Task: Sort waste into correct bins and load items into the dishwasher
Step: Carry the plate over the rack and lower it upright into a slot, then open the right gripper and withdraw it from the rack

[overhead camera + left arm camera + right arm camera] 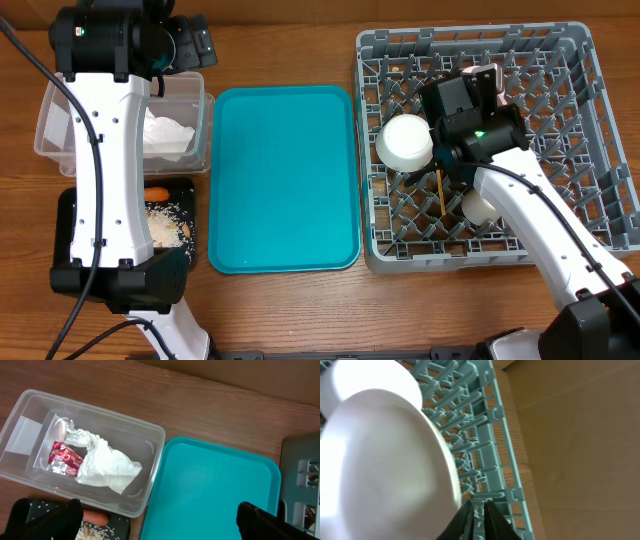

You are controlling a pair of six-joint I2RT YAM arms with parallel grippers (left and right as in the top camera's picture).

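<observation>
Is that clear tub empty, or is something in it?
Not empty: the tub holds a crumpled white napkin and a red wrapper.

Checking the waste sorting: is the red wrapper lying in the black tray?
No, the red wrapper lies in the clear tub beside the crumpled napkin.

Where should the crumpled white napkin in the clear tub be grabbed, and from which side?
Probably its raised, bunched middle, from straight above: the napkin lies on the floor of the clear tub, whose walls block a sideways reach, and the red wrapper touches one end.
</observation>
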